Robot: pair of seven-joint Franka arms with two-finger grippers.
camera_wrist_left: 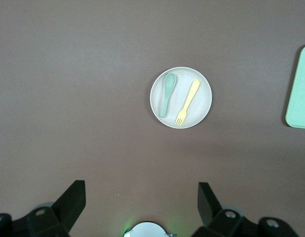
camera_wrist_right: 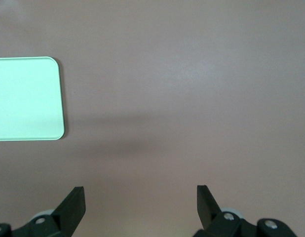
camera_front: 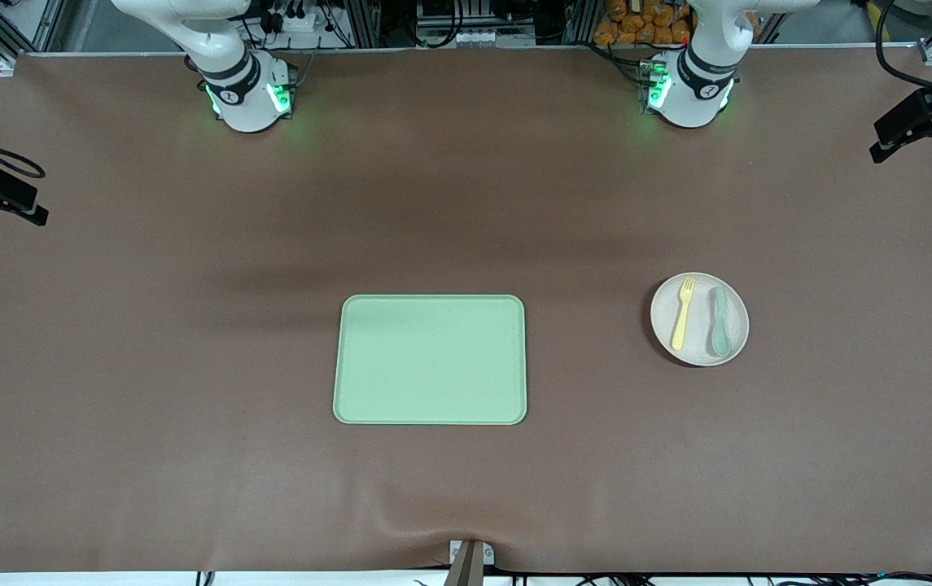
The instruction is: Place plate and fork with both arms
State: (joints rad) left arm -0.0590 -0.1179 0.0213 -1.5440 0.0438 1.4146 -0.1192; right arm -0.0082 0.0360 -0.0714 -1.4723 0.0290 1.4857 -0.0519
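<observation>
The off-white plate [camera_front: 699, 318] lies on the brown table toward the left arm's end; it also shows in the left wrist view [camera_wrist_left: 181, 97]. On it lie the pale-yellow fork [camera_front: 683, 312] and a grey-green spoon [camera_front: 719, 321], side by side; both show in the left wrist view, the fork [camera_wrist_left: 187, 102] and the spoon [camera_wrist_left: 167, 94]. My left gripper [camera_wrist_left: 141, 191] is open and empty, high above the table near its base. My right gripper [camera_wrist_right: 141, 196] is open and empty, high over bare table. Both grippers show in the front view.
A rectangular light-green tray [camera_front: 430, 359] lies at the table's middle, beside the plate toward the right arm's end; its edge shows in the left wrist view [camera_wrist_left: 299, 89] and right wrist view [camera_wrist_right: 27, 98]. My black grippers hang over the table's ends.
</observation>
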